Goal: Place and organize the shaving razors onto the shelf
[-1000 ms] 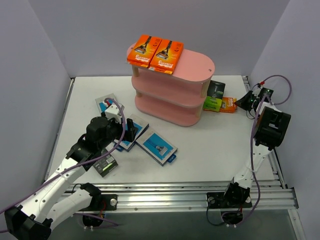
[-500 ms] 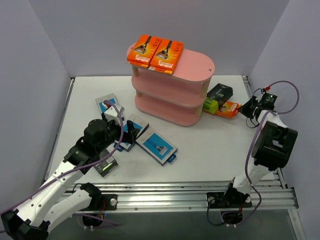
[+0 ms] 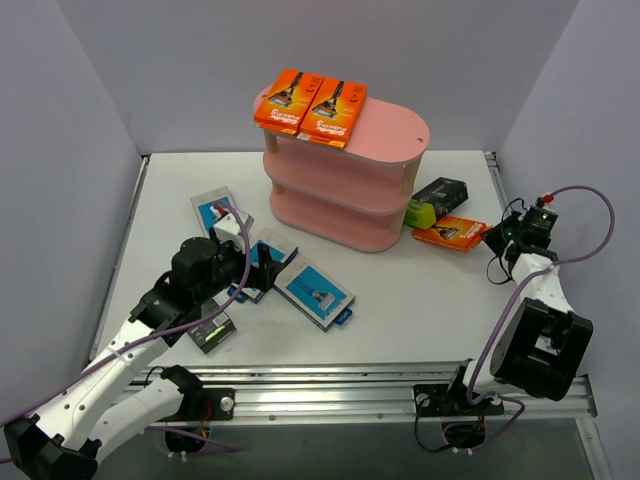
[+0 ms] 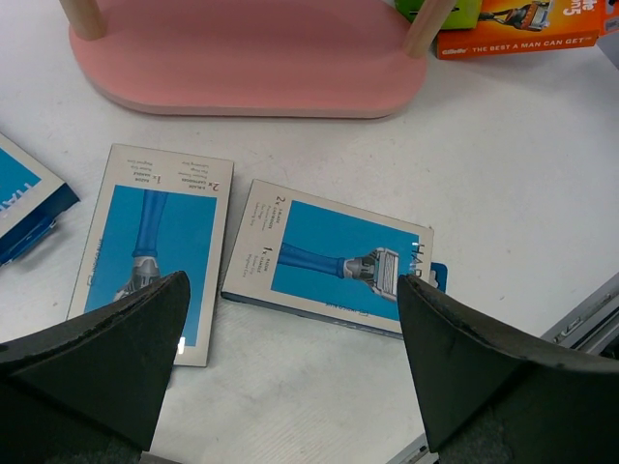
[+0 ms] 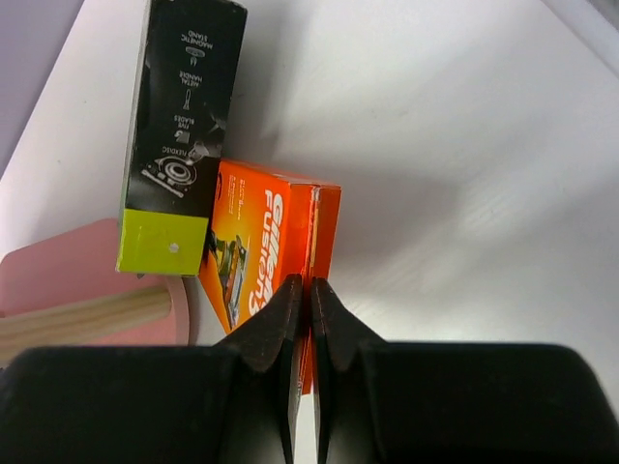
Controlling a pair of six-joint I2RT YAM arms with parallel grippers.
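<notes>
Pink shelf (image 3: 385, 125): three oval boards on pale wooden posts, standing at the back middle of the white table (image 3: 420, 290).
Top board: two bright orange razor packs (image 3: 310, 105) lie side by side, touching, at its left end. Each pictures a razor.
Blue-and-white packs (image 4: 329, 259): three lie flat on the table, left of and in front of the shelf. They are white cards with a blue panel showing a razor.
Black-and-lime pack (image 3: 435, 197): on the table by the shelf's right end, lime end towards a post, white print on black.
Loose orange pack (image 3: 450, 232): just beside the black one, on its near side.
Second black pack (image 3: 210, 330): on the table, near the left arm.
Left gripper (image 4: 290, 377): jaws spread wide, holding nothing, above two blue packs.
Right gripper (image 5: 310, 290): fingers closed on the loose orange pack's thin edge.
</notes>
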